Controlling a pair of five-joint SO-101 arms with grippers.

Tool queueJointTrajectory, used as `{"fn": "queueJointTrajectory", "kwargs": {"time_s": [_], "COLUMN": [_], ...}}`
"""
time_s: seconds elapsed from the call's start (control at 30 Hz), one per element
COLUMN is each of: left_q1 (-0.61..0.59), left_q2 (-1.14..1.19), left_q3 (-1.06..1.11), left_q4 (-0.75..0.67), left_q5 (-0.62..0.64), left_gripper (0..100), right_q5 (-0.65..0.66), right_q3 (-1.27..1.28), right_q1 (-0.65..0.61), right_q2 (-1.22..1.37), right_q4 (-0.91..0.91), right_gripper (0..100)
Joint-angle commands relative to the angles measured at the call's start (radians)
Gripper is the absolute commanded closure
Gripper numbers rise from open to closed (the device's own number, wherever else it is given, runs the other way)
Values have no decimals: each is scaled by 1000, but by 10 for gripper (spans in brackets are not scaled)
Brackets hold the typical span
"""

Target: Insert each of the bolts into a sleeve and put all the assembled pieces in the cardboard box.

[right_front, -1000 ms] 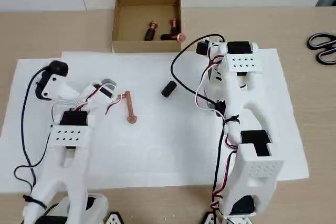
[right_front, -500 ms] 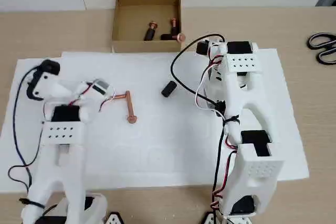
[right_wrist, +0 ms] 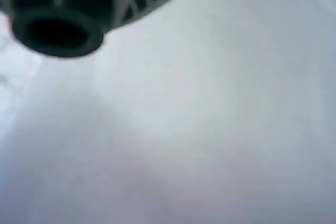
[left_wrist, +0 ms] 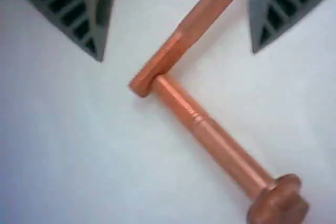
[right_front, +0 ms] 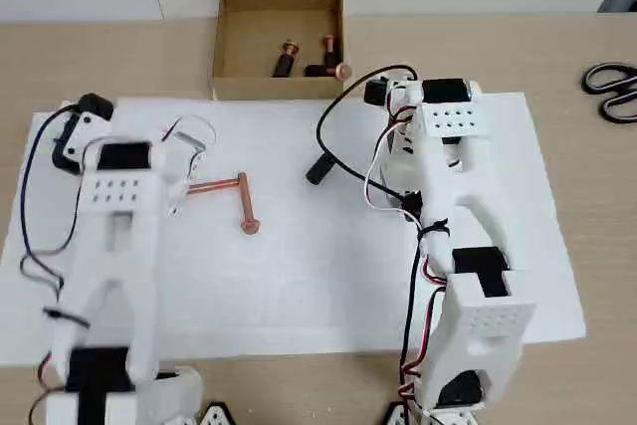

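1. In the high view the task looks partly done. The cardboard box [right_front: 227, 42] at the far side of the table [right_front: 90, 57] already holds a few assembled pieces [right_front: 287, 57], copper bolts seated in dark sleeves; their exact count is hard to tell.
2. Two bare bolts lie on the white foam sheet [right_front: 299, 286]. The left bolt [right_front: 214, 186] lies crosswise and the right bolt [right_front: 246, 208] runs near to far, meeting it at a corner. One black sleeve [right_front: 318, 168] sits right of them, near the right arm [right_front: 453, 176]. By this showing, both bolts have yet to be sleeved and boxed.
3. The left arm [right_front: 119, 206] stands over the left end of the left bolt. Steel scissors [right_front: 612, 87] lie far right on the wood-grain table.
4. In the left wrist view the left gripper [left_wrist: 178, 45] is spread wide, its grey ribbed fingertips [left_wrist: 89, 14] on either side of the left bolt's smooth copper shaft, not touching it. That bolt's headless end touches the plain tip of the right bolt, whose rounded head shows at the other end.
5. In the right wrist view the sleeve, a matte black hollow cylinder with its round opening showing, sits against the right gripper [right_wrist: 126, 1] above the soft white foam. Whether it is clamped cannot be told.
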Motion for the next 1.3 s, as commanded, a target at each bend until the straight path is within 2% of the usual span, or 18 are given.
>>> {"fn": "queueJointTrajectory", "kwargs": {"time_s": [0.0,0.17,0.37,0.67,0.9,1.1,1.27], "left_q1": [-8,-31,-32,-60,-92,-89,-86], "left_q2": [98,247,365,436,488,508,500], "left_q3": [-156,-225,-231,-231,-231,-231,-231], "left_q4": [92,89,14,-75,-86,-86,-84], "left_q5": [8,55,86,109,120,120,115], "left_gripper": [831,831,833,833,837,987,994], "right_q5": [-11,-11,-11,-11,-11,-11,-11], "right_q3": [-44,-44,-44,-44,-44,-44,-44], "right_q1": [-5,-5,-4,1,1,1,1], "right_q2": [-15,-15,-15,-15,-15,-15,-15], "right_q4": [8,8,8,8,7,7,7], "right_gripper": [992,992,992,992,992,992,992]}}
